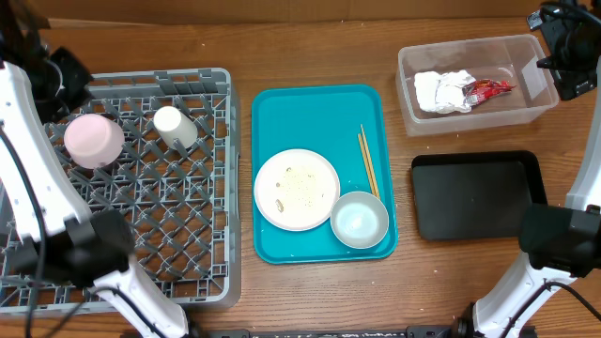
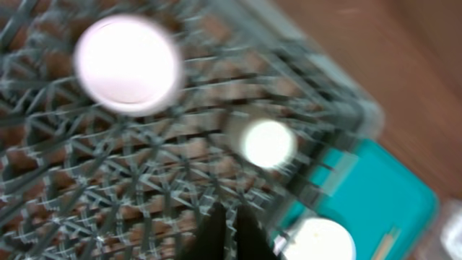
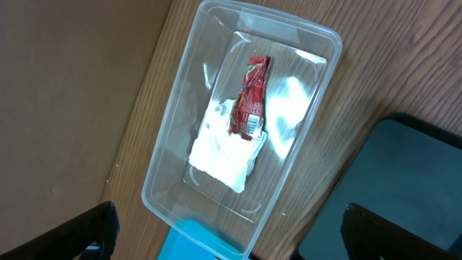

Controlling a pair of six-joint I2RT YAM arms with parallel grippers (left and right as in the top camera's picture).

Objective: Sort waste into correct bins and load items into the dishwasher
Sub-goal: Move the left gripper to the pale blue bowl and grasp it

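Grey plastic dish rack (image 1: 141, 188), overhead view: the pinkish cup (image 1: 93, 141) and small white cup (image 1: 175, 128) sit in its far part, near each other but apart. The teal tray (image 1: 282, 103) carries the white plate (image 1: 319, 205) with rice crumbs (image 1: 299, 180), the bowl (image 1: 360, 220) against its rim, and the chopsticks (image 1: 368, 161) just beside. Napkin (image 1: 438, 91) and red wrapper (image 1: 487, 89) are in the clear tub (image 1: 470, 117). The black tray (image 1: 477, 197) shows nothing in it.

Judgement: the plate appears due next. Take it by the rim away from the bowl, carry it level, and tip the crumbs into the black tray before racking.

Left wrist view: heavily blurred. The left gripper (image 2: 229, 220) hangs over the rack, fingers drawn close with nothing between them; their bases are cut off at the frame's bottom edge.

Right wrist view: the right gripper (image 3: 227, 227) is spread wide and empty above the tub. Only its finger ends show, at the lower corners. The wrapper lies on the napkin; the black tray is cut off at the right edge.
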